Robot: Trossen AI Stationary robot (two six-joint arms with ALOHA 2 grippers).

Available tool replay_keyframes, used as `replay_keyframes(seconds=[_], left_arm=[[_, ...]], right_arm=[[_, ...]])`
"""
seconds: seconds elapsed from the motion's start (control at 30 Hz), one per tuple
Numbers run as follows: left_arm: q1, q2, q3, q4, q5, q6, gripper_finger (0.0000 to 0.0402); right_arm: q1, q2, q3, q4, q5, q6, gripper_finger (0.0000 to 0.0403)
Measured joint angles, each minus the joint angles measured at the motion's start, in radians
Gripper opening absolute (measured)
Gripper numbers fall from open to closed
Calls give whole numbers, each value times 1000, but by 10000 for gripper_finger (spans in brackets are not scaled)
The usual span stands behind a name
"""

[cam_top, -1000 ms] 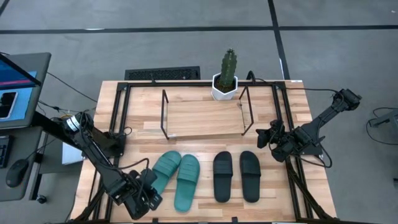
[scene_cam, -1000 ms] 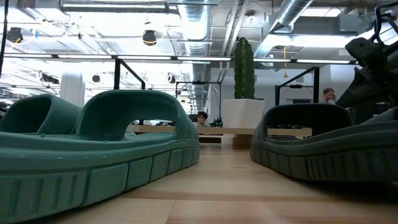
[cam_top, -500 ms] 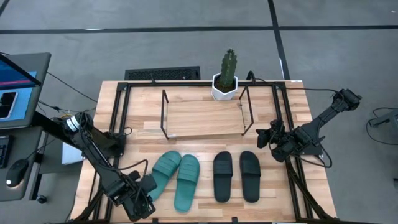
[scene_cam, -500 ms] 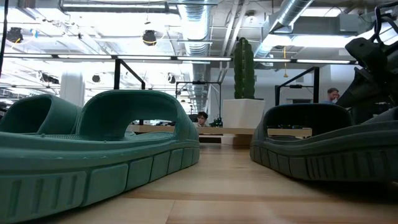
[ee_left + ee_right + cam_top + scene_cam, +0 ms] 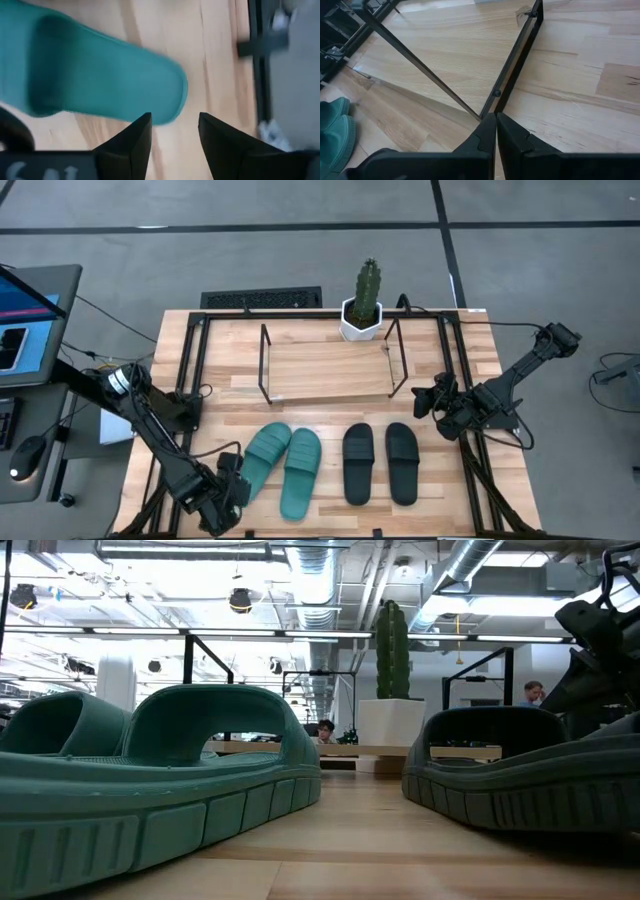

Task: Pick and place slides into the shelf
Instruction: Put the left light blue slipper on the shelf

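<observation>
Teal slide [image 5: 95,82] lies just ahead of the left claw [image 5: 172,131], fingers spread, holding nothing.

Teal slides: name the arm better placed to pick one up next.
Left. Its open pincer sits just off the heel of the outer teal slide. The right pincer is shut beside the shelf, farther off.
</observation>
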Motion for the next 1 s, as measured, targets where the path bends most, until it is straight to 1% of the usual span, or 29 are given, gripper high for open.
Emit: replay_keyframes(seconds=[0.07,0.1,0.33,0.5,0.7,0.8,0.9,1.0], left_arm=[[-2,30,0,-5,32,92,153],[-5,49,0,-9,32,125,153],[0,151,0,-17,5,227,153],[5,179,0,-4,2,236,153],[6,179,0,75,3,269,153],[6,179,0,122,40,272,153],[4,179,0,156,55,287,153],[1,179,0,156,36,286,153]], right_arm=[[0,0,0,0,-1,0,8],[0,0,0,0,-1,0,8],[0,0,0,0,-4,0,8],[0,0,0,0,-4,0,8],[0,0,0,0,-4,0,8],[0,0,0,0,-4,0,8],[0,0,0,0,-4,0,8],[0,0,0,0,-4,0,8]])
